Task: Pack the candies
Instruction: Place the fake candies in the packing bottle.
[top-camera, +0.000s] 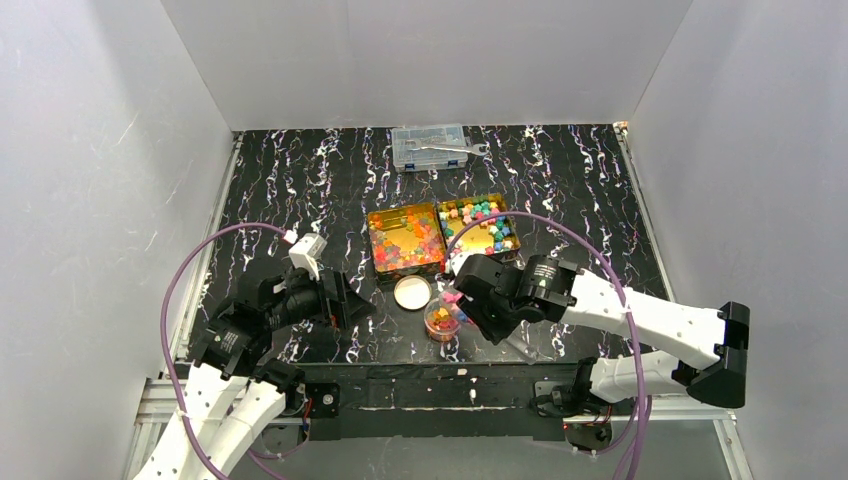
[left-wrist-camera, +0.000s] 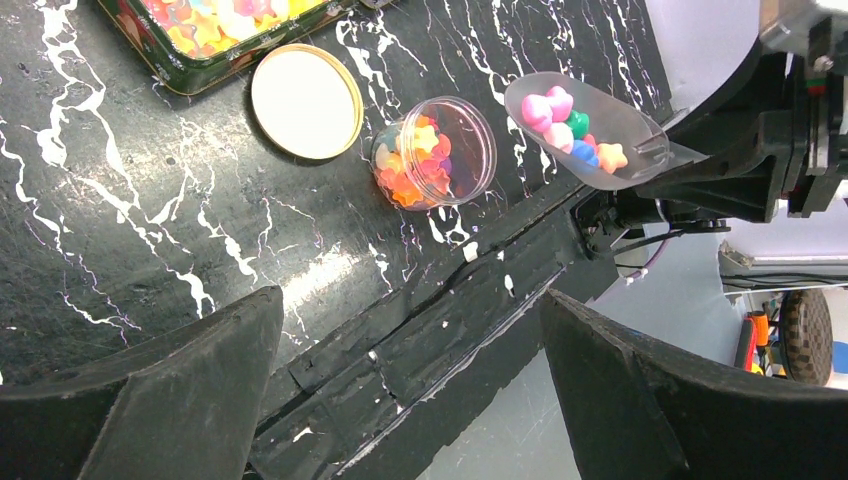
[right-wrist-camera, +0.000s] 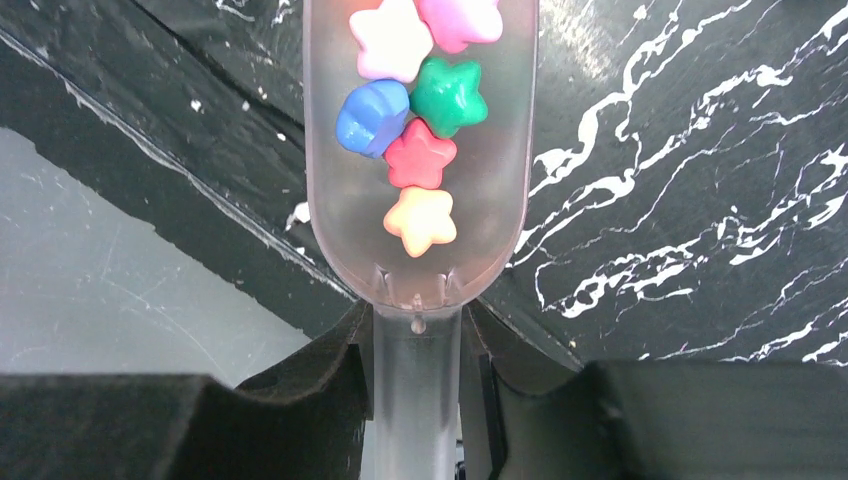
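Observation:
My right gripper (right-wrist-camera: 417, 335) is shut on the handle of a clear plastic scoop (right-wrist-camera: 420, 230). The scoop holds several pastel star candies (right-wrist-camera: 425, 160): pink, green, blue, red, orange. In the top view the scoop (top-camera: 455, 298) hovers just beside the rim of a small clear jar (top-camera: 441, 322) partly filled with red, orange and yellow candies. The jar also shows in the left wrist view (left-wrist-camera: 435, 152), with the scoop (left-wrist-camera: 585, 130) to its right. My left gripper (left-wrist-camera: 410, 300) is open and empty, left of the jar, over the table's near edge.
Two open tins stand behind the jar, one with glossy red/orange candies (top-camera: 405, 238) and one with pastel candies (top-camera: 480, 225). The jar's round white lid (top-camera: 412, 292) lies flat between tins and jar. A clear compartment box with a wrench (top-camera: 432, 146) sits at the back.

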